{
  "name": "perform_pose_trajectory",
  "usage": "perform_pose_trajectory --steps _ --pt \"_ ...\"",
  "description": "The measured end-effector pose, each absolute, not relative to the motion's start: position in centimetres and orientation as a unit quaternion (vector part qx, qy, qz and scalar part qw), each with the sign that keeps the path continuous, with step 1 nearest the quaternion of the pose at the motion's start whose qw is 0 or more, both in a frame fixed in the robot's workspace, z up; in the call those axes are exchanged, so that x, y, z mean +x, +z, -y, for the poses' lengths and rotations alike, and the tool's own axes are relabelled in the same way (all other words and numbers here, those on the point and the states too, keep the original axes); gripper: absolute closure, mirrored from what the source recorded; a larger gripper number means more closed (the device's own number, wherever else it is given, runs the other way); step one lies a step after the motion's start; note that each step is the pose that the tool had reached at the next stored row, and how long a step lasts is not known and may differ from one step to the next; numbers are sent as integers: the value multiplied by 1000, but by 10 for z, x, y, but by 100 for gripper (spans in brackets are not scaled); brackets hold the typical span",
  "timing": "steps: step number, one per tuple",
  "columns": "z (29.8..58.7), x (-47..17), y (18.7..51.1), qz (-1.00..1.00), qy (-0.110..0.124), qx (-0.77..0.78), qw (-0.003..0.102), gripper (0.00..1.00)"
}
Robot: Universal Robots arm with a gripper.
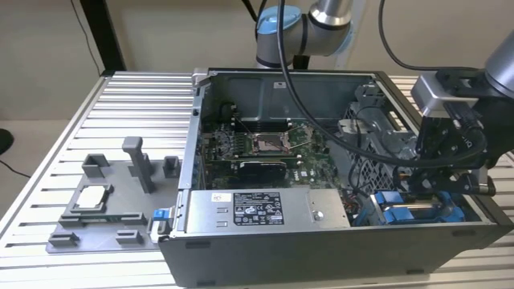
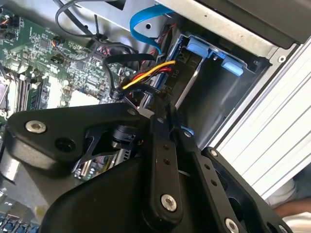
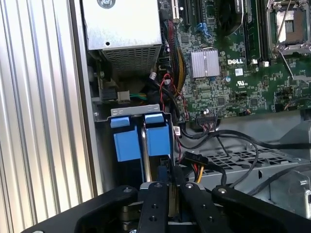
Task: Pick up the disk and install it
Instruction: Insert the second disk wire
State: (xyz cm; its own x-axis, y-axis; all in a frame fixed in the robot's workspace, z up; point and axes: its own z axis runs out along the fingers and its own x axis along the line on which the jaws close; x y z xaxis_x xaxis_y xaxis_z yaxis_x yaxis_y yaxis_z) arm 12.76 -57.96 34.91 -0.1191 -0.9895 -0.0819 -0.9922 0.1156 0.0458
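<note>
The disk (image 3: 158,138) stands on edge in the drive bay at the case's front corner, on the exterior view's right, its blue carrier end pointing away from my wrist. Its thin silver edge (image 2: 187,87) runs from my fingers into the bay. My gripper (image 3: 171,177) hangs right over that bay (image 1: 440,189), its two black fingers (image 3: 154,204) drawn close together on the disk's near end. In the exterior view the blue of the disk (image 1: 449,211) shows just under the gripper.
A second blue carrier (image 3: 125,143) sits in the slot beside the disk. Red, yellow and black cables (image 3: 194,167) crowd the bay's other side. The grey power supply box (image 1: 257,208) and motherboard (image 1: 265,150) fill the open case. A grey fixture plate (image 1: 105,205) lies on the slatted table.
</note>
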Motion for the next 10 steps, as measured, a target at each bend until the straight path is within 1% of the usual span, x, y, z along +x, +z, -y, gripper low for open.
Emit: perform_pose_trajectory --steps 10 --pt "580 128 345 -746 44 -664 15 100"
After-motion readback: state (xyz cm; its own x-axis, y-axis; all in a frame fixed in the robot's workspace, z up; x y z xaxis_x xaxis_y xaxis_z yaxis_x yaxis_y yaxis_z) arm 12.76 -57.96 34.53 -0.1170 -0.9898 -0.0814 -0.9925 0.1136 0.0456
